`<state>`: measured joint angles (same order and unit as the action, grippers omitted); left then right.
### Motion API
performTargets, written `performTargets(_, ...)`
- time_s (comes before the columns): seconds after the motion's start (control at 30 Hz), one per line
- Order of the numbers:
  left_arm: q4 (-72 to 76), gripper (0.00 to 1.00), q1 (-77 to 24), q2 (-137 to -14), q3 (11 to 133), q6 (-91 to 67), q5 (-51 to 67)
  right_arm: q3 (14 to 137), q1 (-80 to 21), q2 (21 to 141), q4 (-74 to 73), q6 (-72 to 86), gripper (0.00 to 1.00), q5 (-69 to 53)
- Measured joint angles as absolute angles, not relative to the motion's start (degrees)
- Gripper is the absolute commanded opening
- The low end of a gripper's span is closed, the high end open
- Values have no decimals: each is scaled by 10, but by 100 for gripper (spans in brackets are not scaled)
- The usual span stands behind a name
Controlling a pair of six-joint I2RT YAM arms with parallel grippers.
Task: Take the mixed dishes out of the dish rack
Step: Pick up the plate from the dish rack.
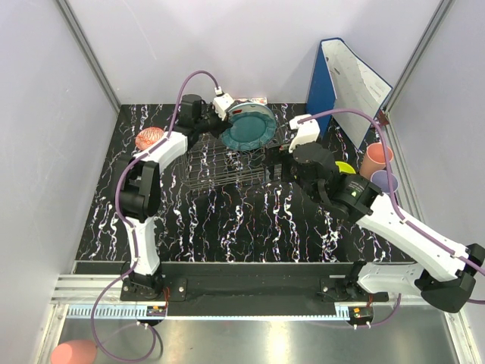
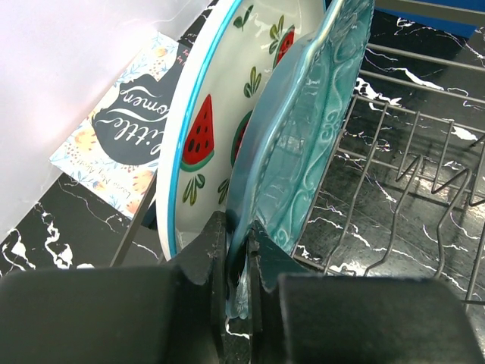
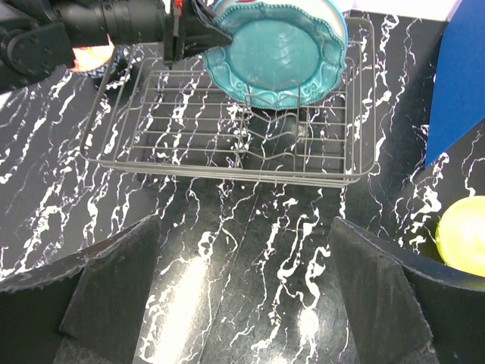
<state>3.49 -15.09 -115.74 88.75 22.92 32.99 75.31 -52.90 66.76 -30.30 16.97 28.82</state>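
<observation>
The teal scalloped plate (image 1: pixel 248 127) stands on edge at the back right of the grey wire dish rack (image 1: pixel 216 163). The white plate with red watermelon marks (image 2: pixel 220 98) stands right behind it. My left gripper (image 2: pixel 239 254) is shut on the teal plate's (image 2: pixel 303 167) rim; it also shows in the top view (image 1: pixel 226 119). My right gripper (image 3: pixel 246 284) is open and empty over the table just in front of the rack (image 3: pixel 227 129). The pink cup (image 1: pixel 377 158), lilac cup (image 1: pixel 384 182) and yellow-green bowl (image 1: pixel 345 167) sit on the table to the right.
A round reddish patterned bowl (image 1: pixel 149 138) sits on the table left of the rack. A blue binder (image 1: pixel 337 83) stands at the back right. A patterned book (image 2: pixel 121 144) lies behind the plates. White walls close in the black marbled table (image 1: pixel 250 220).
</observation>
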Motion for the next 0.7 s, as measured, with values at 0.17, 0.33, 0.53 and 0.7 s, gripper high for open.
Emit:
performTargets(0.17,18,0,-149,-1150,888,229,326,743,-529,667,-303,176,100,288)
performTargets(0.33,-18,0,-147,-1138,892,230,317,742,-529,667,-303,180,100,288)
performTargets(0.53,-58,0,-144,-1137,913,228,313,742,-529,666,-303,181,100,288)
performTargets(0.7,-92,0,-143,-1137,938,220,308,742,-529,666,-303,182,100,287)
